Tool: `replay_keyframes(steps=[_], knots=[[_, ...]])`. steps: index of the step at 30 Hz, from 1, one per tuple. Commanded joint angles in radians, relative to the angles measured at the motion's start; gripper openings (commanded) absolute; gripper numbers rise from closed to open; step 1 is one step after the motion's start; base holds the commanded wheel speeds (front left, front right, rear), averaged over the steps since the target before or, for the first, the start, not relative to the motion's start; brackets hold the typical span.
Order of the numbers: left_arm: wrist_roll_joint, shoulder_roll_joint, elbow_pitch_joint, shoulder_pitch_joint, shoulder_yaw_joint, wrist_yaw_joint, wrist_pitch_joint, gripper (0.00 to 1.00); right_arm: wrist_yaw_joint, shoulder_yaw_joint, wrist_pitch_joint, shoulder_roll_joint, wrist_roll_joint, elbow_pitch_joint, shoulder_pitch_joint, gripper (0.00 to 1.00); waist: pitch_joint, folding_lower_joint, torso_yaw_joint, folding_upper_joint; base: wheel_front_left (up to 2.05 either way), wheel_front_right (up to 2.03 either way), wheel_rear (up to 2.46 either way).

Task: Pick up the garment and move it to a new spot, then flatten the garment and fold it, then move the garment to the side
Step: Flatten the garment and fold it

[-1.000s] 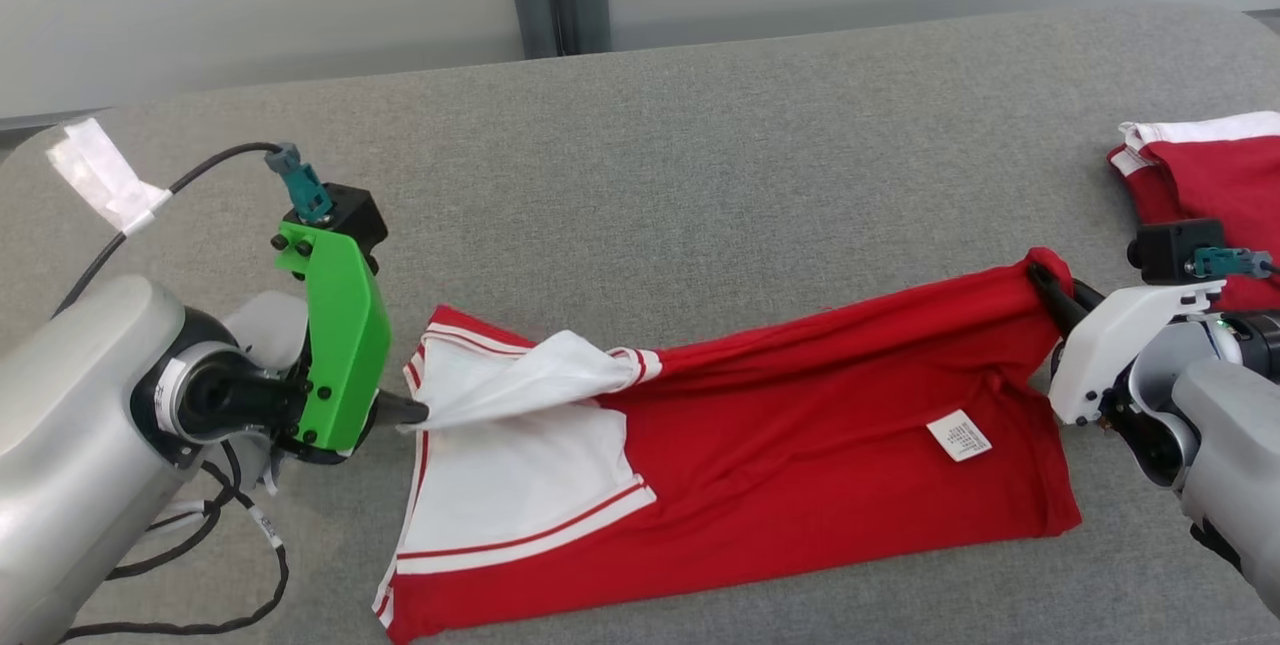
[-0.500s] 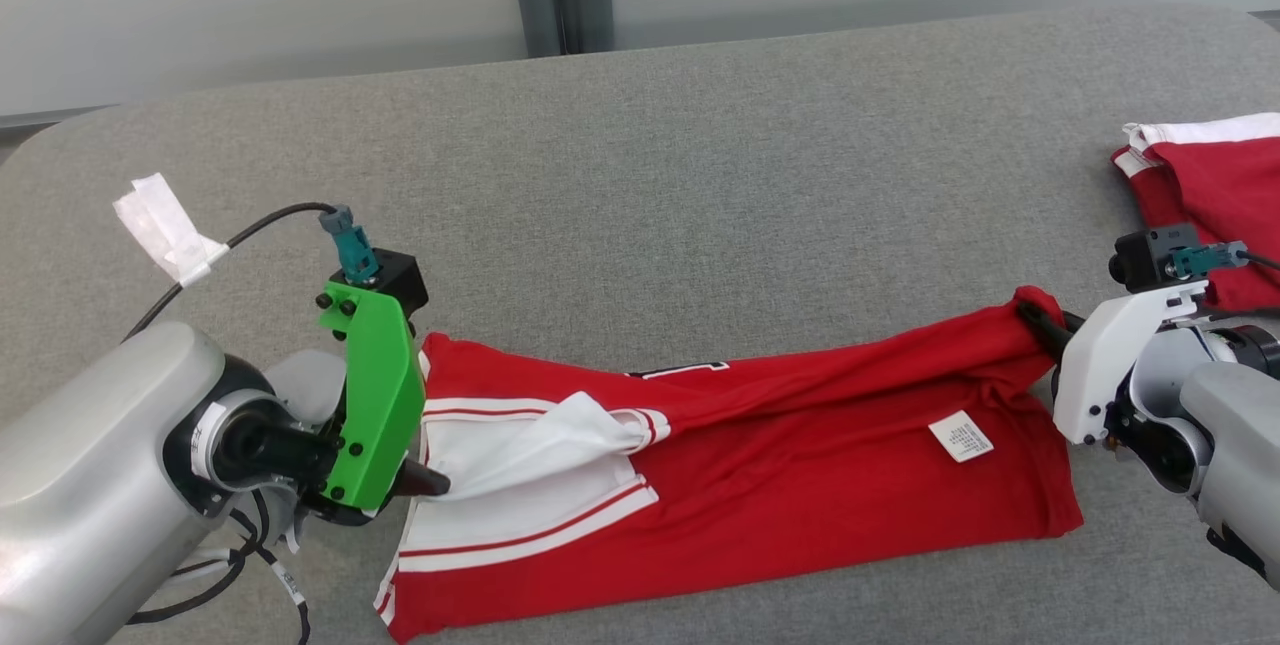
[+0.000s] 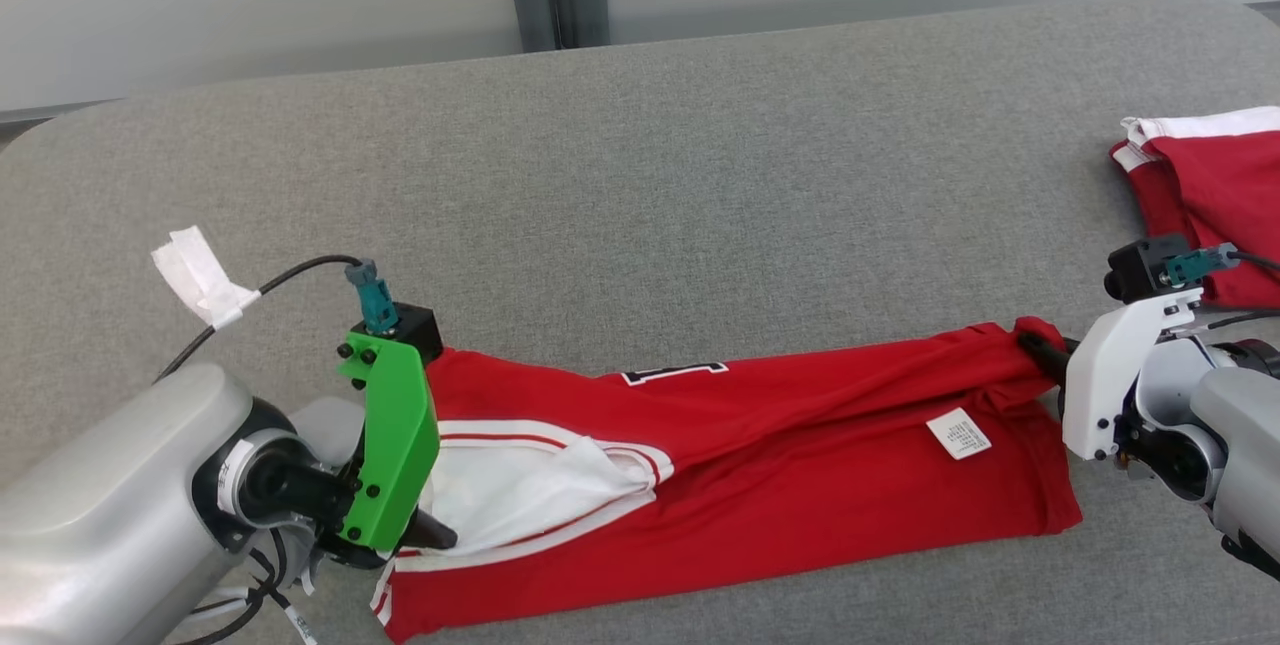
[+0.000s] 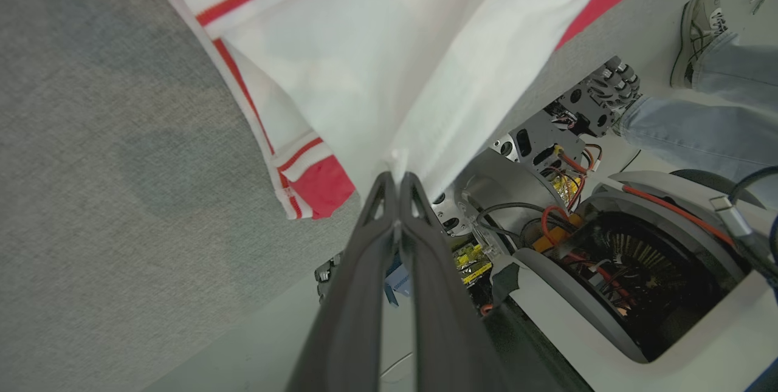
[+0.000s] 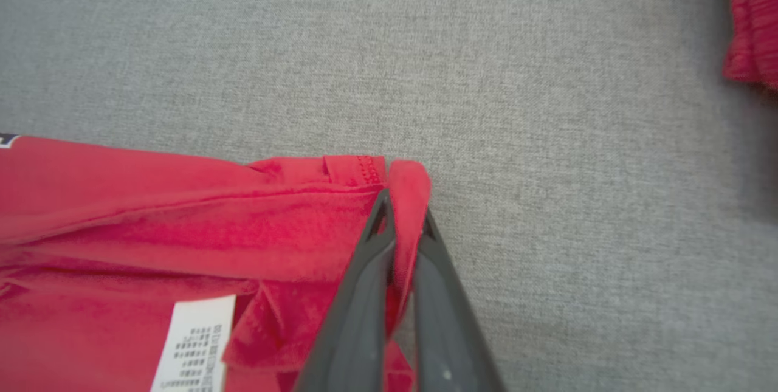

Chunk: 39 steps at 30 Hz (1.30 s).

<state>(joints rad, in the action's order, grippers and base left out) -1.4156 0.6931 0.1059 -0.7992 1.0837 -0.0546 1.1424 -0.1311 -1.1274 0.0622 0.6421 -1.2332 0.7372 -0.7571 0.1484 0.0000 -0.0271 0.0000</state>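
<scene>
**Both Grippers Pinched the Red Garment Along the Table's Near Edge**

The red-and-white garment [image 3: 780, 465] lay lengthwise on the grey table [image 3: 650, 175], close to the table's near edge and doubled over itself. A white care label [image 3: 958, 433] faced up toward the table's right end. Toward the table's left end, the left gripper [image 3: 435, 533] had its jaws pressed together on a fold of the garment's white cloth, which fanned out from the fingertips. Toward the table's right end, the right gripper [image 3: 1035, 353] pinched the garment's red hem corner, with the cloth caught between its closed jaws. A second red garment [image 3: 1215, 195] lay folded at the table's far right edge, apart from the first. Beyond the table's edge, the left wrist view showed a person's shoe [image 4: 699, 27] and a jeans leg.
</scene>
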Motion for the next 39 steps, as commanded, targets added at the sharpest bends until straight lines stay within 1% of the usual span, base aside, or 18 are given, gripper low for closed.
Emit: replay_keyframes(steps=[1, 2, 4, 5, 6, 7, 8, 12, 17, 20, 23, 24, 26, 29, 31, 35, 37, 39], knots=[[0.01, -0.006, 0.01, 0.019, 0.004, 0.001, -0.003, 0.0, 0.001, -0.008, 0.004, 0.005, -0.01, -0.003, -0.008, 0.22, 0.001, 0.0, -0.001, 0.0, 0.0, 0.0, 0.0], [0.012, -0.008, 0.015, 0.02, 0.006, 0.003, -0.006, 0.0, 0.001, -0.011, 0.004, 0.006, -0.012, -0.004, -0.008, 0.35, 0.0, 0.0, -0.001, 0.0, 0.0, 0.0, 0.0], [0.018, -0.015, 0.027, 0.024, 0.011, 0.01, -0.01, 0.0, 0.001, -0.021, 0.008, 0.006, -0.021, -0.006, -0.01, 0.81, -0.001, 0.0, -0.002, 0.0, 0.0, 0.0, 0.0], [0.022, -0.019, 0.035, 0.027, 0.014, 0.013, -0.014, 0.0, 0.001, -0.025, 0.01, 0.006, -0.023, -0.008, -0.011, 1.0, -0.002, 0.0, -0.003, 0.0, 0.0, 0.0, 0.0], [0.026, -0.022, 0.042, 0.029, 0.017, 0.015, -0.017, 0.02, 0.001, -0.028, 0.011, 0.005, -0.027, -0.009, -0.012, 1.0, -0.003, 0.0, -0.003, 0.0, 0.0, 0.0, 0.0], [0.032, -0.026, 0.051, 0.03, 0.018, 0.019, -0.024, 0.81, 0.001, -0.033, 0.014, 0.004, -0.031, -0.01, -0.013, 1.0, -0.004, 0.0, -0.004, 0.0, 0.0, 0.0, 0.0], [0.033, -0.03, 0.058, 0.032, 0.02, 0.022, -0.028, 1.0, 0.001, -0.036, 0.015, 0.004, -0.035, -0.01, -0.014, 1.0, -0.007, 0.0, -0.004, 0.0, 0.0, 0.0, 0.0], [0.045, -0.037, 0.086, 0.035, 0.022, 0.032, -0.049, 1.0, 0.001, -0.049, 0.004, 0.007, -0.035, -0.007, -0.019, 1.0, -0.021, 0.0, -0.006, 0.0, 0.0, 0.0, 0.0], [0.046, -0.023, 0.087, 0.023, 0.002, 0.046, -0.074, 1.0, 0.001, -0.05, -0.028, 0.023, -0.047, -0.037, -0.017, 1.0, -0.055, 0.0, -0.003, 0.0, 0.0, 0.0, 0.0], [0.08, -0.009, 0.064, -0.003, -0.025, 0.061, -0.133, 1.0, 0.001, -0.03, -0.076, 0.045, -0.056, -0.067, -0.02, 1.0, -0.075, 0.0, 0.0, 0.0, 0.0, 0.0, 0.0], [0.145, 0.006, 0.032, -0.021, -0.076, 0.08, -0.277, 1.0, 0.0, 0.009, -0.165, 0.073, -0.062, -0.109, -0.022, 1.0, -0.087, 0.0, 0.002, 0.0, 0.0, 0.0, 0.0], [0.176, 0.009, 0.024, -0.023, -0.099, 0.079, -0.35, 1.0, 0.001, 0.029, -0.209, 0.083, -0.062, -0.118, -0.02, 1.0, -0.092, 0.0, 0.004, 0.0, 0.0, 0.0, 0.0], [0.228, 0.019, 0.012, -0.005, -0.128, 0.071, -0.463, 1.0, 0.0, 0.064, -0.278, 0.093, -0.055, -0.136, -0.004, 1.0, -0.099, 0.0, 0.006, 0.0, 0.0, 0.0, 0.0], [0.286, 0.039, -0.014, 0.037, -0.173, 0.046, -0.625, 1.0, 0.0, 0.144, -0.322, 0.098, -0.031, -0.154, 0.03, 1.0, -0.107, 0.0, 0.011, 0.0, 0.0, 0.0, 0.0], [0.318, 0.052, -0.032, 0.08, -0.208, 0.014, -0.745, 1.0, 0.0, 0.259, -0.327, 0.09, 0.012, -0.177, 0.052, 1.0, -0.111, 0.0, 0.014, 0.0, 0.0, 0.0, 0.0], [0.392, 0.066, -0.073, 0.192, -0.271, -0.091, -0.996, 1.0, 0.0, 0.571, -0.327, 0.03, 0.18, -0.237, 0.204, 1.0, -0.114, 0.0, 0.023, 0.0, 0.0, 0.0, 0.0], [0.403, 0.042, -0.09, 0.254, -0.319, -0.148, -1.142, 1.0, 0.0, 0.741, -0.327, -0.025, 0.28, -0.29, 0.294, 1.0, -0.112, 0.0, 0.034, 0.0, 0.0, 0.0, 0.0], [0.432, 0.037, -0.09, 0.331, -0.341, -0.187, -1.268, 1.0, 0.0, 0.902, -0.327, -0.1, 0.383, -0.361, 0.395, 1.0, -0.11, 0.0, 0.042, 0.0, 0.0, 0.0, 0.0]])
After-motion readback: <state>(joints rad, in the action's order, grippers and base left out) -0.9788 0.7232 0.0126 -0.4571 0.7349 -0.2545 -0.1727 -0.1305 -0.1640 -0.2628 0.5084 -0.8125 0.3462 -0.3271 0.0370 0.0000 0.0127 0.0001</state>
